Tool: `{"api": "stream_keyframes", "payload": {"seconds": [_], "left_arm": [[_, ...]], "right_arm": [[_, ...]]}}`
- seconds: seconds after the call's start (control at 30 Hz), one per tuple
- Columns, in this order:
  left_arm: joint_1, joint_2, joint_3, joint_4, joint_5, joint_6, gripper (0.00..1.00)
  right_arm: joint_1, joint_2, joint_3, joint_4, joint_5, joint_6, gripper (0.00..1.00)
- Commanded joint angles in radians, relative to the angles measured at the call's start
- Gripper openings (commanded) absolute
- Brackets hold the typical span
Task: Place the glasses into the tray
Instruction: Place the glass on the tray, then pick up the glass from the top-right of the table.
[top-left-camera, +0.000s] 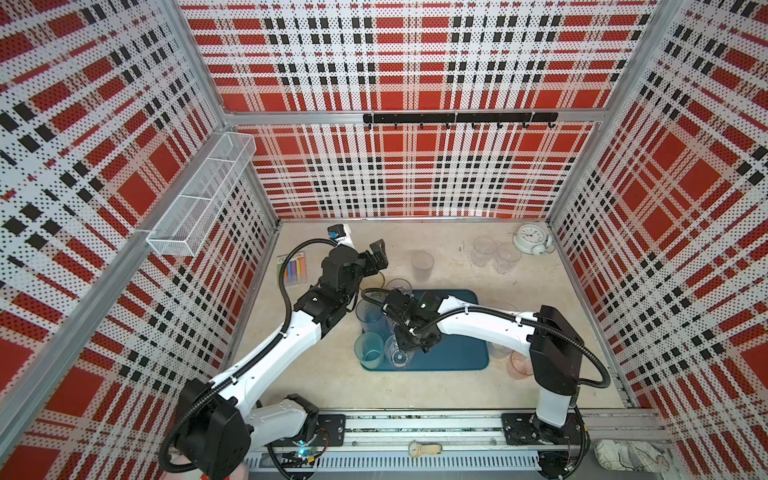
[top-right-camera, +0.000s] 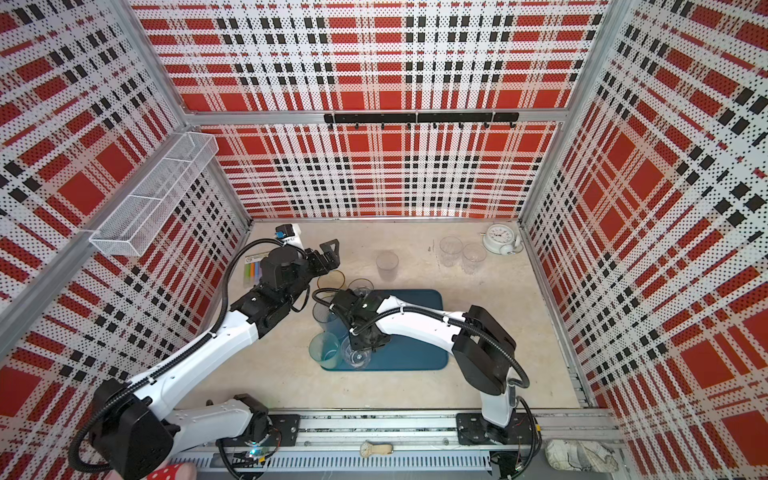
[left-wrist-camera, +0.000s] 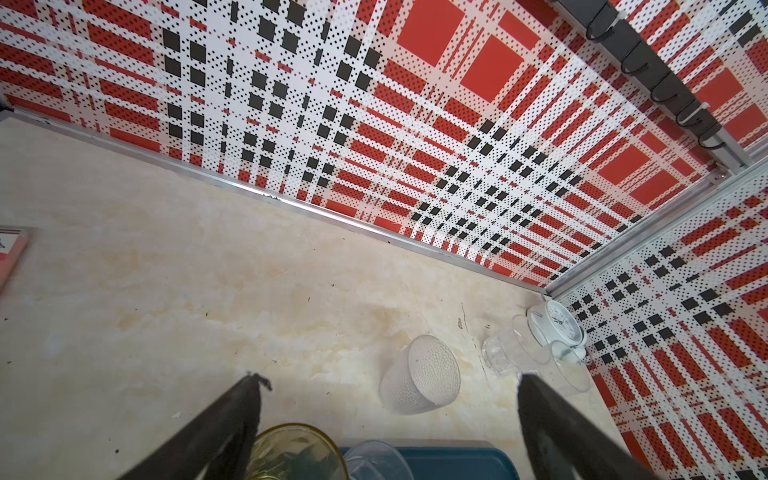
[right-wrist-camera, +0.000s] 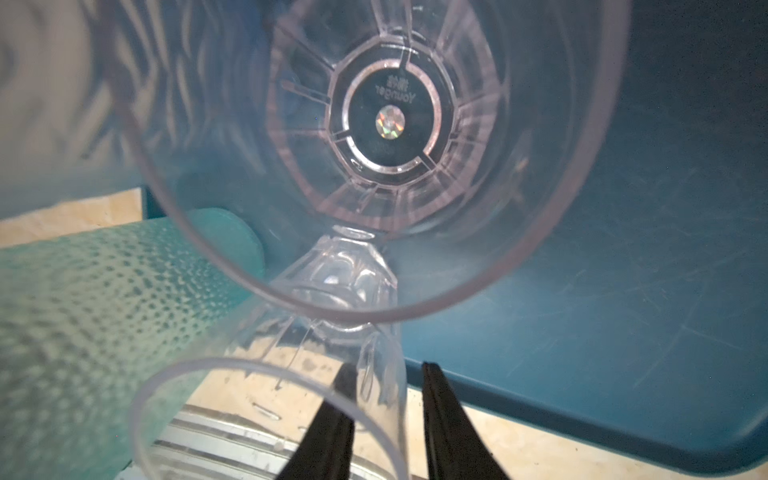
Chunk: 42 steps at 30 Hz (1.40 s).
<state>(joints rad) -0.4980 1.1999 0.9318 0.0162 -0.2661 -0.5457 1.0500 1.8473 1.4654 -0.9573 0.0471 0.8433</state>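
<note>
**Glasses (top-left-camera: 397, 353), mixed lot: part loaded on tray (top-left-camera: 457, 353)**

Item under the tool: clear glass (right-wrist-camera: 332, 299), faceted and upright, at the tray's near left edge. It stands beside a mint-green glass (top-left-camera: 369, 351) and a blue-grey glass (top-left-camera: 370, 316); all three are on the tray.

Right gripper (right-wrist-camera: 386, 368): jaws partly parted, one finger inside the clear glass's rim and one outside. A gap shows at the wall, so it seems to pinch nothing.

Left gripper (top-left-camera: 379, 254): spread wide, empty, over bare table beyond the tray.

Not yet loaded: frosted glass (top-left-camera: 422, 266); two clear glasses (top-left-camera: 484, 249) near the white clock (top-left-camera: 532, 239); amber glass (top-right-camera: 331, 280) just off the tray's far left corner; pink glass (top-left-camera: 521, 363) at the right.

Handling, as judged: light, stiff, thin-walled and smooth, so likely slippery; treat as breakable. Narrow-footed, so easily tipped. Best hold is the wall pinched at the rim. Neighbours stand close, leaving little room for fingers.

Surface: beige marbled table (top-left-camera: 415, 390), flat and hard.

Room: red, black and white checked walls (top-left-camera: 415, 174) on three sides, with a wire basket (top-left-camera: 199, 199) and a hook rail (top-left-camera: 457, 118) mounted above.
</note>
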Motion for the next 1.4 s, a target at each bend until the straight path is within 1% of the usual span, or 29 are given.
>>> {"api": "stream_keyframes", "payload": {"seconds": [0.0, 0.13, 0.27, 0.5, 0.67, 0.8, 0.83, 0.93, 1.03, 1.13, 1.2, 1.37], "left_arm": [[-0.003, 0.005, 0.022, 0.014, 0.003, 0.003, 0.98], [-0.047, 0.029, 0.048, 0.003, -0.028, 0.023, 0.98], [-0.122, 0.080, 0.091, -0.013, -0.060, 0.049, 0.98], [-0.279, 0.237, 0.197, -0.025, -0.033, 0.090, 0.98], [-0.364, 0.340, 0.271, -0.038, -0.012, 0.104, 0.98], [-0.390, 0.384, 0.306, -0.045, 0.011, 0.106, 0.98], [-0.394, 0.391, 0.314, -0.048, 0.013, 0.111, 0.98], [-0.398, 0.407, 0.323, -0.061, 0.012, 0.124, 0.98], [-0.398, 0.433, 0.334, -0.104, -0.022, 0.147, 0.98], [-0.396, 0.481, 0.384, -0.203, -0.052, 0.171, 0.98], [-0.398, 0.507, 0.406, -0.250, -0.061, 0.202, 0.98], [-0.399, 0.528, 0.410, -0.277, -0.058, 0.193, 0.98]], "right_arm": [[-0.042, -0.094, 0.026, -0.022, 0.036, -0.014, 0.36], [-0.133, -0.167, 0.000, -0.020, 0.063, -0.052, 0.41], [-0.264, -0.254, -0.035, -0.032, 0.109, -0.094, 0.43], [-0.457, -0.367, -0.120, -0.058, 0.175, -0.182, 0.47], [-0.583, -0.445, -0.178, -0.060, 0.177, -0.230, 0.48], [-0.679, -0.483, -0.227, -0.043, 0.166, -0.264, 0.48], [-0.703, -0.489, -0.239, -0.036, 0.134, -0.270, 0.48], [-0.768, -0.501, -0.266, -0.001, 0.098, -0.282, 0.48], [-0.843, -0.504, -0.306, 0.090, 0.045, -0.283, 0.48], [-0.937, -0.475, -0.327, 0.182, -0.049, -0.264, 0.48], [-0.981, -0.445, -0.322, 0.230, -0.095, -0.258, 0.48], [-1.054, -0.368, -0.277, 0.302, -0.123, -0.232, 0.49]]}}
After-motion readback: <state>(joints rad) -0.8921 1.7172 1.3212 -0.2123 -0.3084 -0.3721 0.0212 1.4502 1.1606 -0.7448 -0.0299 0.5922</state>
